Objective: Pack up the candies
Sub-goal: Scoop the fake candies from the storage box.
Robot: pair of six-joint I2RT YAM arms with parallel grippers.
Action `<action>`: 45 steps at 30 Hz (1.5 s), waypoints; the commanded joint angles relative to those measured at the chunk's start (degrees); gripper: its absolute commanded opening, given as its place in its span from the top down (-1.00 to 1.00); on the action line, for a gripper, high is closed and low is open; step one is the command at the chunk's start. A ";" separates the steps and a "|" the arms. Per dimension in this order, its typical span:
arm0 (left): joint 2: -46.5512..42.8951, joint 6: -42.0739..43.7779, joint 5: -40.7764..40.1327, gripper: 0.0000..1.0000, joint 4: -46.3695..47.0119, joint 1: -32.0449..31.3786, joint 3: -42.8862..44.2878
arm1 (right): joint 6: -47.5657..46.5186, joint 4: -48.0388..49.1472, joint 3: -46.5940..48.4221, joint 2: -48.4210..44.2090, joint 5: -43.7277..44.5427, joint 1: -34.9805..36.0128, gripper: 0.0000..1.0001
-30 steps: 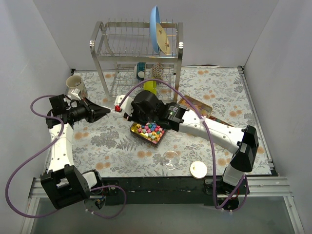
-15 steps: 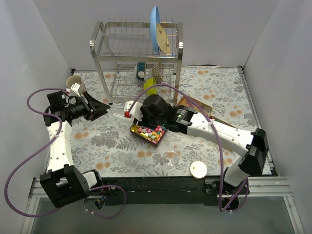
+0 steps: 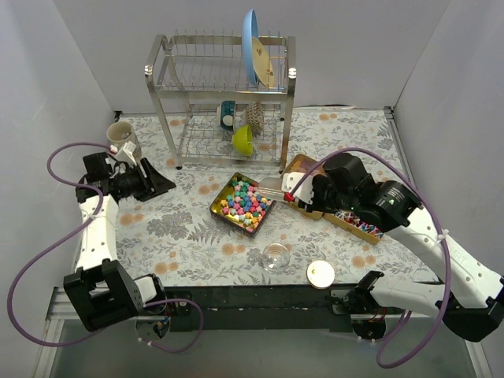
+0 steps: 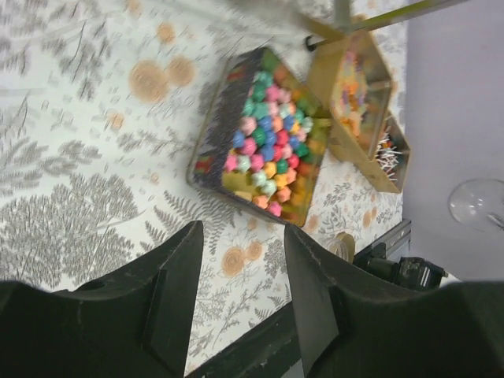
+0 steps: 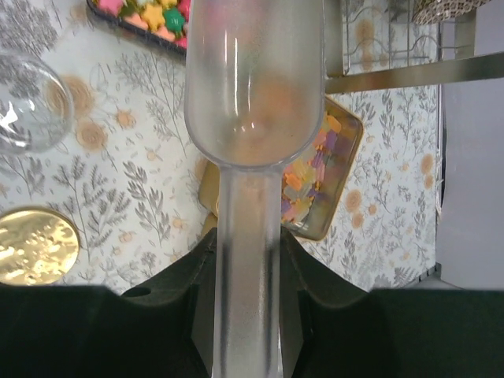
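Observation:
Bright multicoloured candies [image 3: 242, 201] fill a dark square tin in the middle of the table, and the left wrist view shows these candies [image 4: 268, 146] ahead of my fingers. My right gripper [image 3: 293, 193] is shut on the handle of a clear plastic scoop [image 3: 270, 186]. The scoop [image 5: 252, 94] hangs over a gold tray [image 5: 340, 183] of translucent orange and purple candies [image 5: 305, 175]. I cannot tell whether the scoop holds anything. My left gripper [image 3: 155, 183] stands open and holds nothing, well left of the tin. The left gripper [image 4: 240, 236] has only tablecloth between its fingers.
A second gold tray [image 3: 358, 224] of wrapped candies lies at the right. A glass bowl [image 3: 276, 256] and a round gold lid [image 3: 320, 273] sit near the front edge. At the back stands a dish rack [image 3: 220, 87] with a blue plate [image 3: 250, 43] and a yellow-green bowl [image 3: 242, 139]. A mug [image 3: 120, 135] is far left.
My right arm swung right with the scoop, from over the dark tin to over the gold tray. The left gripper opened and sank a little.

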 commanded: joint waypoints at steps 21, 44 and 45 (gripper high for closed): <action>13.72 -20.23 -9.61 1.00 14.81 -12.61 -17.57 | -28.88 -10.78 29.84 39.52 23.36 3.55 0.97; 23.74 -24.10 -9.43 1.00 21.85 -16.83 -15.55 | -32.57 -22.74 35.11 55.69 45.43 12.87 0.97; 23.83 -24.02 -9.52 1.00 22.11 -16.83 -15.63 | -32.66 -22.83 34.85 56.31 47.26 12.96 0.97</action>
